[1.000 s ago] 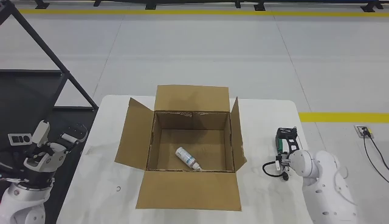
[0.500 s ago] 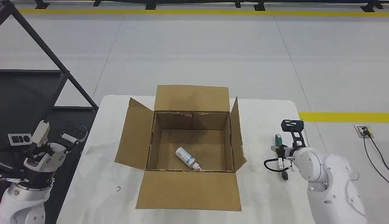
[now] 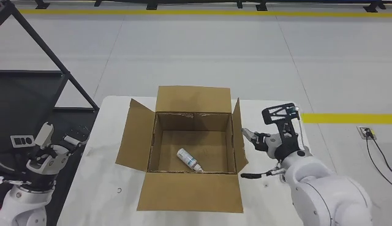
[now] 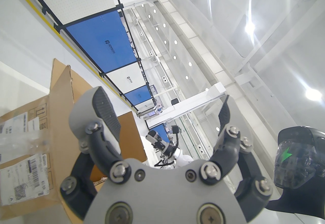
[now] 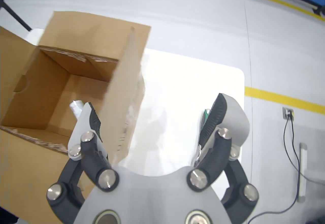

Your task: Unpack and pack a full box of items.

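Right fingers [image 5: 218,109] are spread wide and holding nothing, parked just outside the box's 3 o'clock flap. Left fingers [image 4: 104,105] are the same: wide open, empty, way out at 9 o'clock and well apart from the box.

The thing to grab is a small white plastic bottle [image 3: 188,160] lying on its side. My guess is it's light and stiff, but smooth and round, so it'll want to roll or squirt out. I'd pinch across the middle of the body, not the cap.

It's on the floor of the open brown cardboard box [image 3: 193,98], near the 6 o'clock wall, and it's the only thing I can see in there. All four flaps are folded out. The walls look deep, so come straight down.

Something green [image 5: 205,115] peeks out behind one right finger on the white counter [image 5: 177,77], no idea what.
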Tool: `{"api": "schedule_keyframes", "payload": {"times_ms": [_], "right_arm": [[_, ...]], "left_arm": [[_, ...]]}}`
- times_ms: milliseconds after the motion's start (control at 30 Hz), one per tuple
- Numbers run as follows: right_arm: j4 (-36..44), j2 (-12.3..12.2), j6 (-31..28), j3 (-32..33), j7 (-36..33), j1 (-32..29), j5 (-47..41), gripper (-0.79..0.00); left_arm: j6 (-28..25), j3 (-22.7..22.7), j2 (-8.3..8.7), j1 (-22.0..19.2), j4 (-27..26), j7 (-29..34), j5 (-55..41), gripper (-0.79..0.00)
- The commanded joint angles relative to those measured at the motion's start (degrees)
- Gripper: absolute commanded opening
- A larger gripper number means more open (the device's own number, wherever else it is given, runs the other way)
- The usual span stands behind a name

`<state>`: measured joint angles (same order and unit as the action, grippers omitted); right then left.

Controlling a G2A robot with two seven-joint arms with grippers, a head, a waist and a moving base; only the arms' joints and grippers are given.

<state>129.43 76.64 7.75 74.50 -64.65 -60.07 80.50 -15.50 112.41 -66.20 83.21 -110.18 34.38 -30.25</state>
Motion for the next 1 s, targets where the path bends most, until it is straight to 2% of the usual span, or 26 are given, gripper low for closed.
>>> {"api": "schedule_keyframes", "payload": {"times_ms": [0,133,267,500,633,733,967], "right_arm": [[1.2,0.3,-0.2,-3.8,0.0,1.4,1.7,0.0],[0.0,1.1,-2.0,-11.9,-2.2,5.8,3.7,0.0],[-7.0,2.5,-1.3,-18.9,-5.0,12.3,4.3,0.0],[-29.0,6.5,3.1,-27.4,-8.2,26.1,-1.2,0.0],[-42.3,9.4,4.4,-30.0,-9.8,33.8,-10.6,0.0],[-51.9,11.5,3.2,-31.7,-10.8,38.8,-17.6,0.0],[-66.6,15.8,2.3,-37.6,-8.1,44.1,-24.2,0.0]], "left_arm": [[-0.5,-0.2,-0.03,0.8,-0.1,-0.1,0.5,0.0],[-0.8,-0.3,-0.02,1.8,0.0,0.2,0.4,0.0],[-1.1,0.0,-0.02,2.6,0.0,0.3,-0.2,0.0],[-1.2,1.0,0.08,3.6,-0.1,0.9,-1.0,0.0],[-1.0,1.4,0.16,3.8,-0.1,1.2,-1.3,0.0],[-0.9,1.5,0.21,3.9,0.0,1.5,-1.4,0.0],[-0.6,1.9,0.33,4.0,0.9,1.9,-2.0,0.0]]}}
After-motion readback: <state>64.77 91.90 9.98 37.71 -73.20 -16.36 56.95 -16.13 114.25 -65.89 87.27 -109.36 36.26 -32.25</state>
